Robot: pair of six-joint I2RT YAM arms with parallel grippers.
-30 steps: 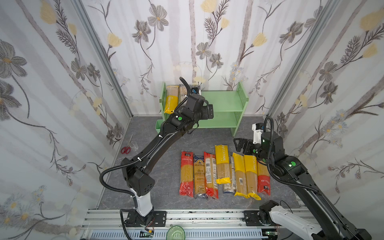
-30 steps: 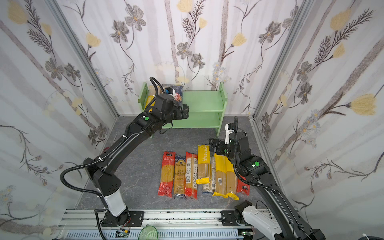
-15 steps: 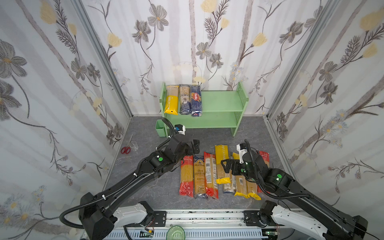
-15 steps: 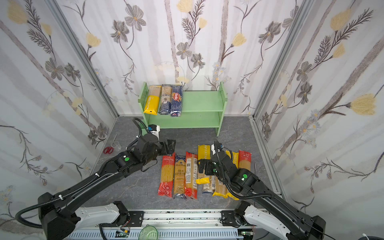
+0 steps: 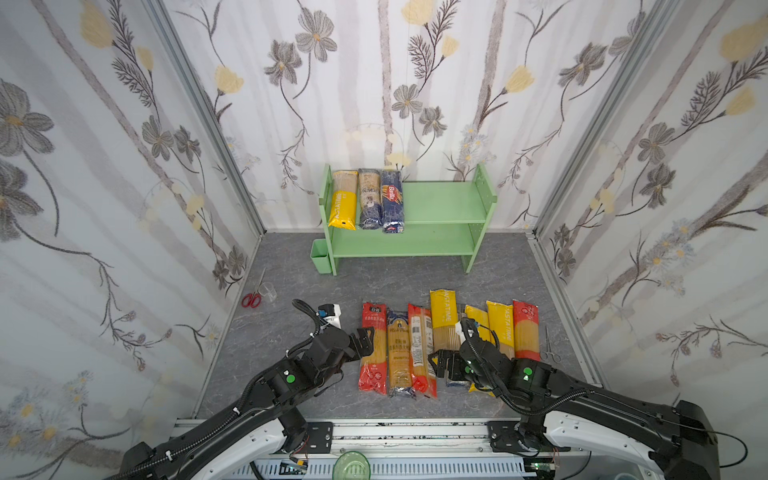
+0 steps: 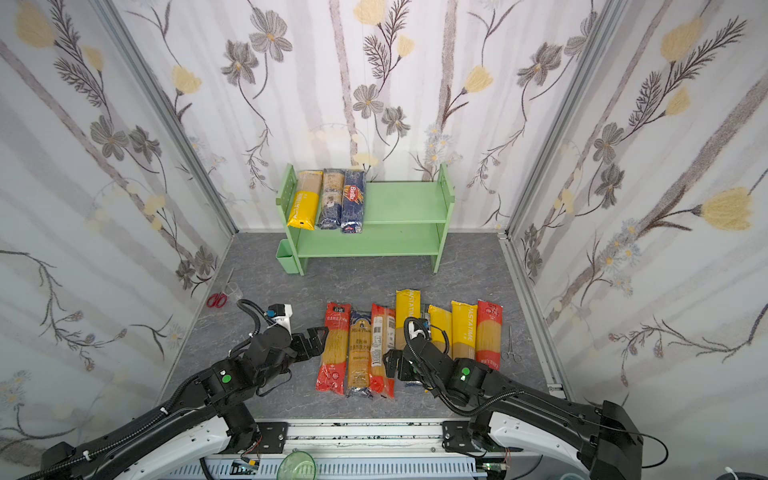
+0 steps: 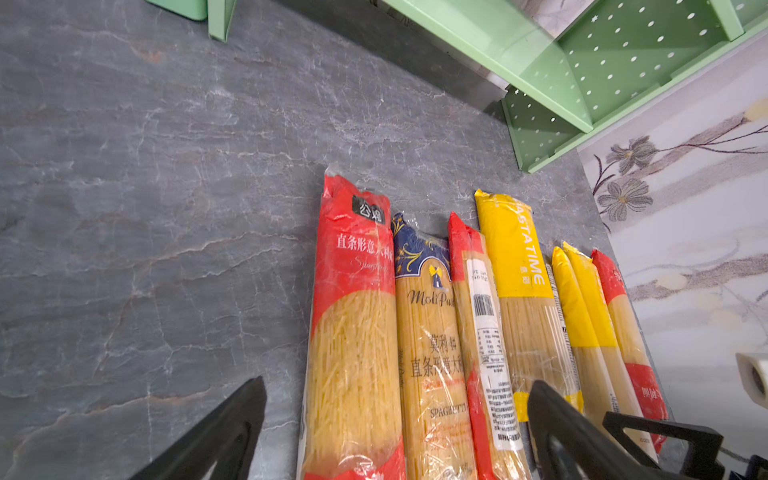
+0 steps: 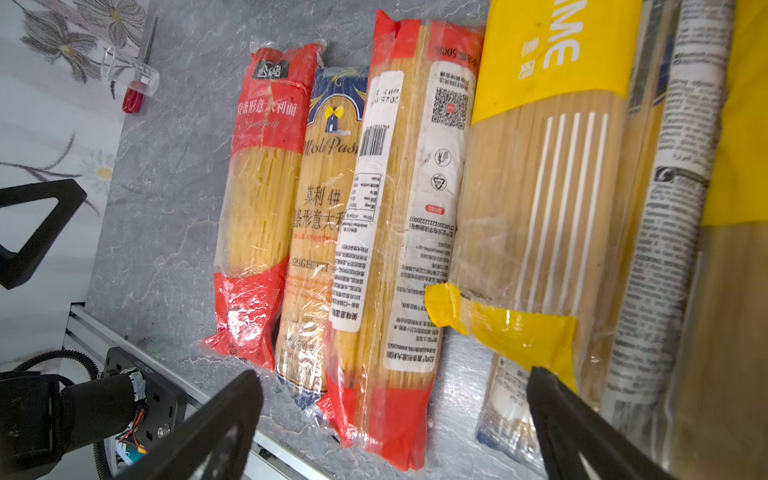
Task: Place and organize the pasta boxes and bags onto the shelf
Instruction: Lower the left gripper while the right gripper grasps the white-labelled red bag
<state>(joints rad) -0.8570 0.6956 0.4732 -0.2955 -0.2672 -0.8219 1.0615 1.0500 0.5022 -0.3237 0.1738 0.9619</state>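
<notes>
Quick status for you: both grippers are spread all the way open and neither has hold of anything.

Your left gripper (image 7: 397, 382) is low over the left end of the row (image 6: 406, 309). Its jaws straddle the red bag (image 5: 372, 345), the Moli bag (image 5: 399, 353) and the labelled red bag (image 5: 422, 349). I can't tell whether it's touching them.

Your right gripper (image 8: 395, 372) is over the near ends of the packs mid-row. One finger (image 8: 557, 407) is right at the crumpled yellow tail of the Pastatime bag (image 5: 444, 322), and the other is out past the labelled red bag.

The row lies on the tabletop (image 5: 395, 282) near its front edge, right of middle. I count eight packs side by side, though the arm hides part of them, all pointing lengthwise at the back edge.

The shelf (image 5: 440, 203) stands at the middle of the back edge. Three packs sit pressed together at the left end of its top tier: a yellow bag (image 5: 344, 199), a dark-ended bag (image 5: 370, 199) and the Barilla box (image 5: 392, 201). Their near ends poke over the front lip.

A cup (image 5: 322, 257) hangs by the shelf's left leg, and scissors (image 5: 252, 299) lie at the left edge.
</notes>
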